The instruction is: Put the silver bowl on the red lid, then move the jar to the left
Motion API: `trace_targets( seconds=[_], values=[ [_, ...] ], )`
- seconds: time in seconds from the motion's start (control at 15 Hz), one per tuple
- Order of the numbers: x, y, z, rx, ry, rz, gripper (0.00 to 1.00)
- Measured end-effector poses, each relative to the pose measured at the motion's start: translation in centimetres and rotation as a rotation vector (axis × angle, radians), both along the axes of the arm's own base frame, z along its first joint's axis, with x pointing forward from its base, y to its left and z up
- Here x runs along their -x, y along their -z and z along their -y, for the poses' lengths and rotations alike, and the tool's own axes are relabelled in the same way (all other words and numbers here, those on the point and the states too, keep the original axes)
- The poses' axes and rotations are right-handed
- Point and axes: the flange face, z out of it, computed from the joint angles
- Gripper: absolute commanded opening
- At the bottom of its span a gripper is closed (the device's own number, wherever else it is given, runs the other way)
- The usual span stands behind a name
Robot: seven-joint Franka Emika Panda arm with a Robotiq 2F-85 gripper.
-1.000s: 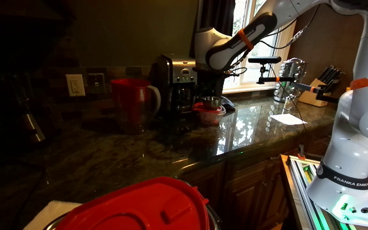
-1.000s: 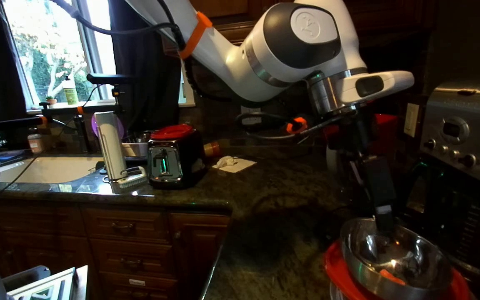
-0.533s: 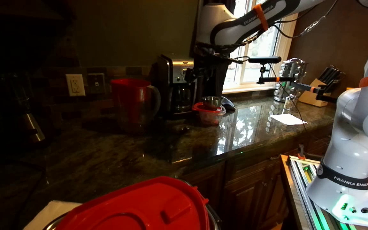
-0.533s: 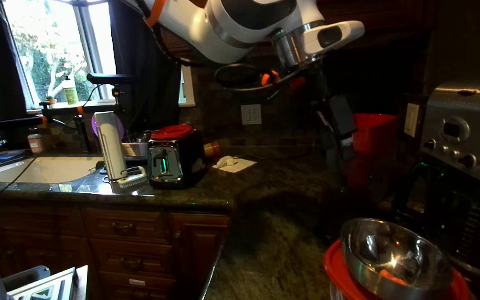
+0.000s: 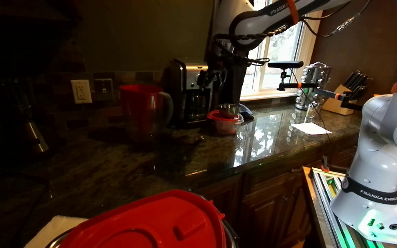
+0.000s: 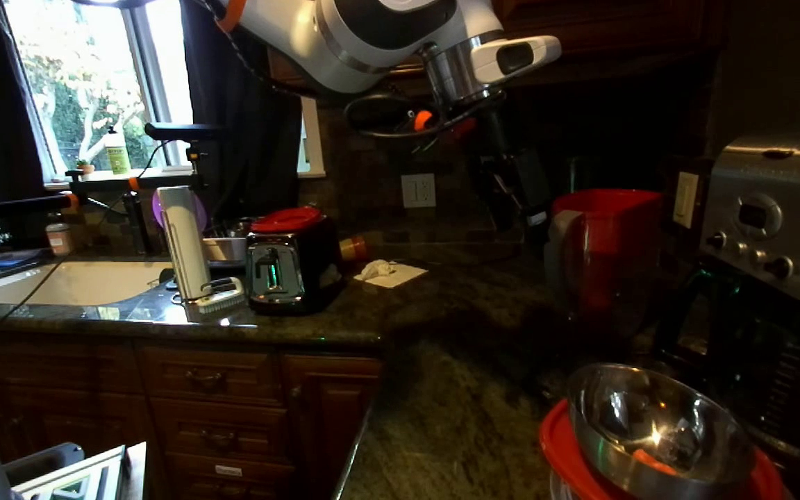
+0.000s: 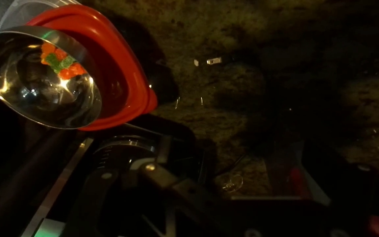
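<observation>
The shiny silver bowl (image 5: pixel 228 110) rests tilted on the red lid (image 5: pixel 215 115), which sits on a clear container (image 5: pixel 226 128). In an exterior view the bowl (image 6: pixel 657 423) and lid (image 6: pixel 558 444) are at the lower right. Orange and green pieces lie in the bowl (image 7: pixel 28 79) in the wrist view. The jar (image 5: pixel 143 103), a red pitcher with a handle, stands upright beside the coffee maker; it also shows in an exterior view (image 6: pixel 612 243). My gripper (image 7: pixel 235 148) is open and empty. It hangs above the counter (image 6: pixel 518 215), apart from bowl and jar.
A steel-and-black coffee maker (image 5: pixel 197 86) stands between jar and bowl, against the wall. A large red domed lid (image 5: pixel 164 220) lies in the foreground. A toaster (image 6: pixel 289 264) and paper with a crumpled napkin (image 6: pixel 389 272) are farther along the counter. The counter's edge (image 6: pixel 365 430) runs along the front.
My gripper has lifted up and away from the bowl, moving leftward in an exterior view to above the counter near the jar. The bowl has stayed on the lid. The jar has not moved.
</observation>
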Motion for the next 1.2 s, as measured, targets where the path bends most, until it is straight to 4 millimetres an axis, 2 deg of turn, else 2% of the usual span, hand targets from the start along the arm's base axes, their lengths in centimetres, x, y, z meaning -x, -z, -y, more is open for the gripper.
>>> trace_targets(
  seconds=[0.13, 0.47, 0.6, 0.73, 0.93, 1.2],
  values=[
    [-0.8, -0.5, -1.0, 0.022, -0.077, 0.05, 1.0],
    [-5.3, -2.4, -7.9, 0.088, -0.353, 0.129, 1.0],
    [-7.5, -2.8, -9.9, 0.121, -0.464, 0.145, 1.0],
    [-10.1, -3.0, -10.7, 0.155, -0.561, 0.186, 1.0],
    [-13.6, -3.0, -10.7, 0.174, -0.656, 0.238, 1.0],
    [-17.4, -1.8, -10.6, 0.155, -0.708, 0.265, 1.0]
  ],
)
